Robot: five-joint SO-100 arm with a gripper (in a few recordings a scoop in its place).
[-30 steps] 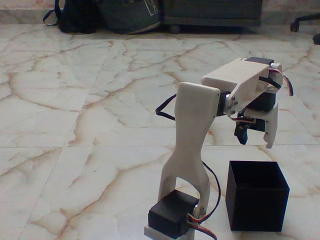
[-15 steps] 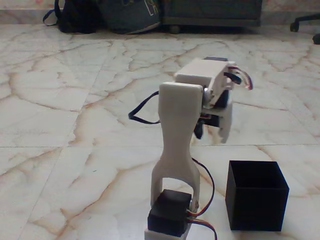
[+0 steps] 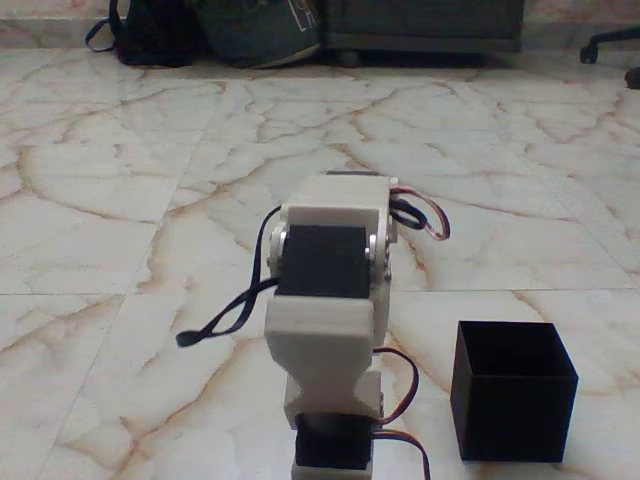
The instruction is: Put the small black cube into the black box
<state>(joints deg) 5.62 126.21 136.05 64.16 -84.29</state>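
The black box [image 3: 512,412] stands on the marble floor at the lower right of the fixed view, its open top facing up and its inside dark. The small black cube is out of view. The white arm [image 3: 330,330] stands just left of the box, folded up, with a black servo block [image 3: 322,262] facing the camera. Its own links hide whatever is behind them.
A black cable [image 3: 225,320] loops out to the left of the arm. Dark bags [image 3: 200,30] and a low dark cabinet [image 3: 420,25] line the far edge of the floor. A chair foot [image 3: 612,42] shows at the top right. Open marble floor spreads left of and behind the arm.
The arm has swung from above the box leftward to the centre and folded down. The gripper, seen earlier hanging over the box, has passed behind the arm's body.
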